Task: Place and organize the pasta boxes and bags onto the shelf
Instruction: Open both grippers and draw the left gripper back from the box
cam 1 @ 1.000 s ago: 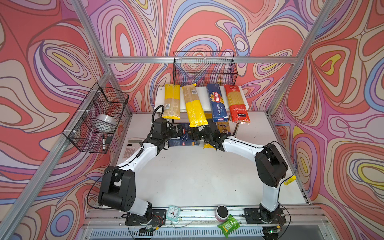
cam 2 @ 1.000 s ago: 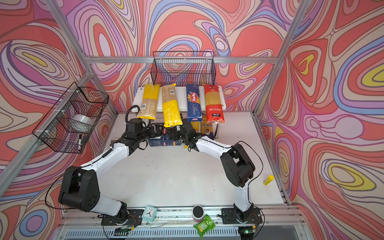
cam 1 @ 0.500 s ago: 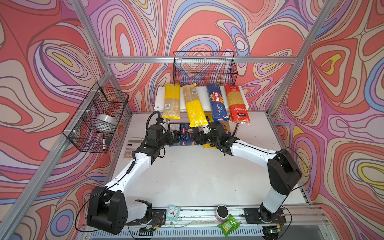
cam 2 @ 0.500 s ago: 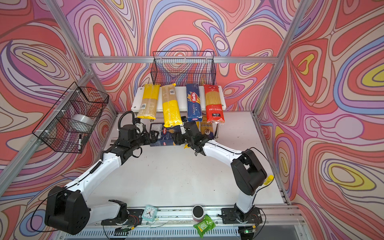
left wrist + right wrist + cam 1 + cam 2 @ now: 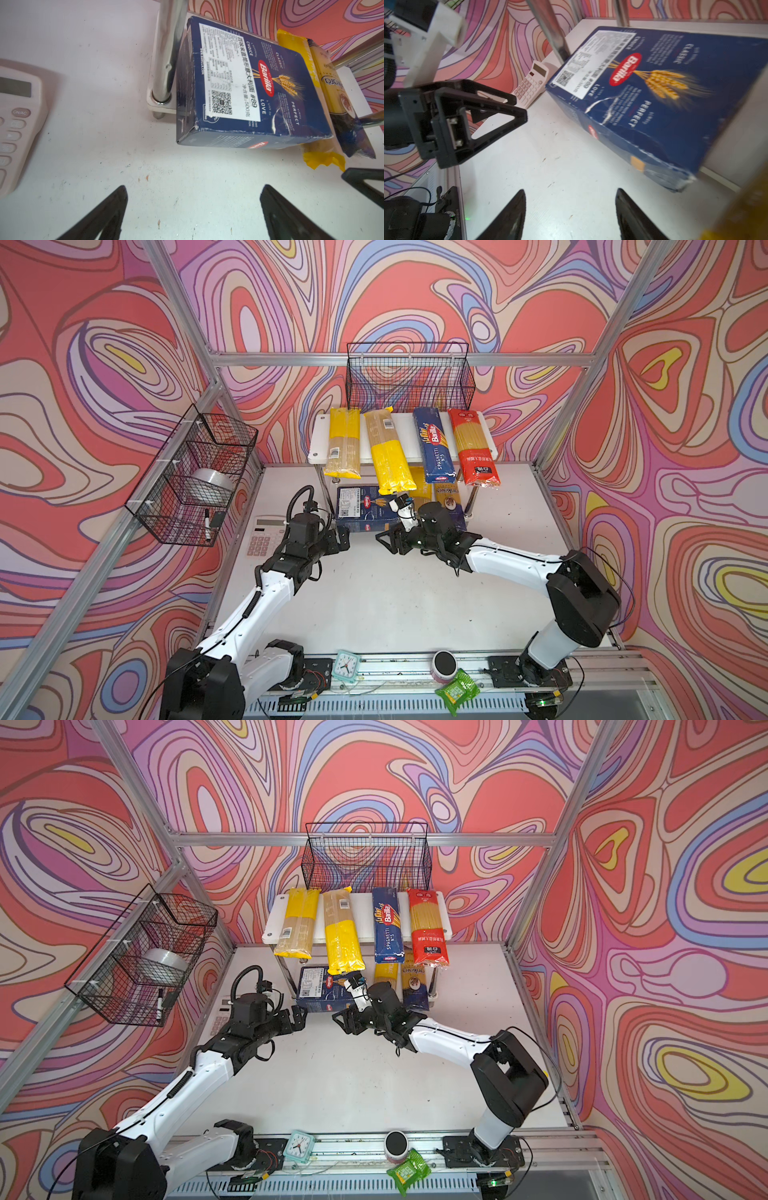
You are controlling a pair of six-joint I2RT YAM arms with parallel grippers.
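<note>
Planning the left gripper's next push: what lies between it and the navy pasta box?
Only bare white tabletop; the left wrist view shows nothing else between the left gripper and the navy pasta box.

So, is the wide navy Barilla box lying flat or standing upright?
Lying flat: the box turns its broad labelled face upward.
</note>
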